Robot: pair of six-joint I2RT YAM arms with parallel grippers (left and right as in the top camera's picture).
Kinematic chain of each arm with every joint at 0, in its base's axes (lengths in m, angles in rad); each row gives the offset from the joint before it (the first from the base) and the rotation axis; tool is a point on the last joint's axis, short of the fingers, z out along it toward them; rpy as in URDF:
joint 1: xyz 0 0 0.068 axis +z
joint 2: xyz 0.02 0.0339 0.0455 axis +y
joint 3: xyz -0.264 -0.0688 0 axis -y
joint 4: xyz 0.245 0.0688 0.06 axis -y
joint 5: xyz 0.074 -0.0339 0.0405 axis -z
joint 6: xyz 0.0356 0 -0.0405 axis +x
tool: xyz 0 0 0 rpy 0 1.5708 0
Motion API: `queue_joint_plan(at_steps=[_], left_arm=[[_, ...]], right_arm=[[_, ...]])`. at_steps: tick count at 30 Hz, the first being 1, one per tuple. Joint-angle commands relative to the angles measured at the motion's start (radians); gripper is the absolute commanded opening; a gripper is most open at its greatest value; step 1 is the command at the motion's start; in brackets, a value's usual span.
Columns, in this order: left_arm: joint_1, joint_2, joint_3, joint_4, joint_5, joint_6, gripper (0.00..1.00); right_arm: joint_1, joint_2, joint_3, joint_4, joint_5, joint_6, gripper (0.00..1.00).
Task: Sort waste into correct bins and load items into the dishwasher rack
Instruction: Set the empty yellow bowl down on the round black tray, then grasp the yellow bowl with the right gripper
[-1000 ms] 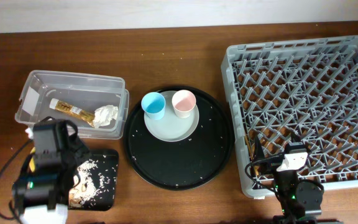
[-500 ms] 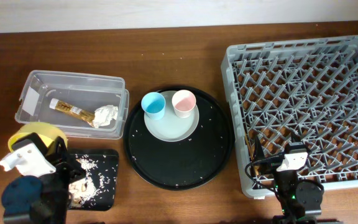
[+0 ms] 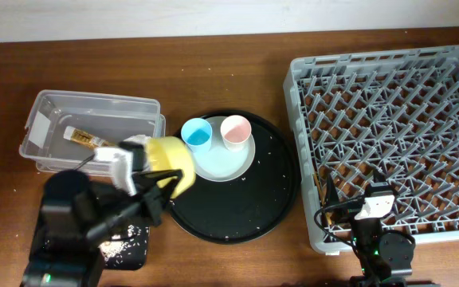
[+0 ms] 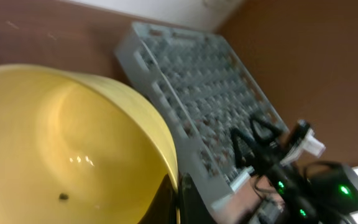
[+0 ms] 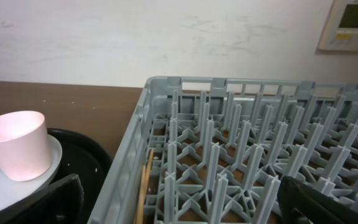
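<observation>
L gripper (image 3: 151, 191) clamps tilted yellow bowl (image 3: 169, 156) over left edge of round tray (image 3: 237, 209), beside clear tub (image 3: 48, 119). R gripper (image 5: 185, 208) spread open, low at front of rack (image 3: 389, 119). Brown wood bench (image 3: 229, 56), pale wall (image 5: 166, 37) behind

Soft, even light from above fills the overhead view, with only faint shadows on the brown desk (image 3: 237, 76), and the left arm (image 3: 70, 209) shows blurred. The left wrist view is blurred throughout, with small glare spots on the yellow bowl (image 4: 73, 160) and a hazy dishwasher rack (image 4: 204, 87); the right wrist view is bright and sharp, its dark lower corners out of focus.
</observation>
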Motion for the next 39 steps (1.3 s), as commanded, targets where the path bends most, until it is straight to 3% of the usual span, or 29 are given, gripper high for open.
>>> queue_joint_plan(at_steps=[1, 5, 7, 8, 9, 19, 20, 24, 28, 29, 32, 36, 39], left_arm=[[-0.206, 0.150, -0.006, 0.127, 0.006, -0.066, 0.00], [-0.487, 0.435, -0.005, 0.236, -0.164, -0.122, 0.00], [-0.560, 0.508, -0.005, 0.179, -0.289, -0.122, 0.00], [-0.604, 0.538, -0.005, 0.103, -0.471, -0.127, 0.00], [-0.617, 0.556, -0.005, 0.064, -0.542, -0.134, 0.00], [-0.616, 0.621, -0.005, 0.033, -0.595, -0.134, 0.01], [-0.616, 0.624, -0.005, 0.033, -0.595, -0.134, 0.32], [-0.616, 0.624, -0.005, 0.067, -0.618, -0.134, 0.43], [-0.578, 0.624, 0.000, 0.013, -0.761, -0.197, 0.47], [-0.533, 0.624, 0.000, -0.010, -0.753, -0.205, 0.47], [-0.361, 0.624, 0.000, -0.023, -0.513, -0.133, 0.47], [-0.304, 0.624, -0.009, -0.147, -0.500, -0.065, 0.47], [-0.304, 0.624, -0.018, -0.149, -0.503, -0.061, 0.47]], right_arm=[[-0.006, -0.007, -0.005, -0.005, -0.002, 0.008, 0.98], [-0.006, -0.007, -0.005, -0.005, -0.002, 0.008, 0.98], [-0.006, -0.007, -0.005, -0.005, -0.002, 0.008, 0.98], [-0.006, -0.007, -0.005, -0.005, -0.002, 0.008, 0.98], [-0.006, -0.007, -0.005, -0.005, -0.002, 0.008, 0.98], [-0.006, -0.007, -0.005, -0.005, -0.002, 0.008, 0.98], [-0.006, -0.007, -0.005, -0.005, -0.002, 0.008, 0.98], [-0.006, -0.007, -0.005, -0.005, -0.002, 0.008, 0.99], [-0.006, -0.007, -0.005, -0.005, -0.002, 0.008, 0.98], [-0.006, -0.007, -0.005, -0.005, -0.002, 0.008, 0.98], [-0.006, -0.007, -0.005, -0.005, -0.002, 0.008, 0.98], [-0.006, -0.007, -0.005, -0.005, -0.002, 0.008, 0.98], [-0.006, -0.007, -0.005, -0.005, -0.002, 0.008, 0.98]])
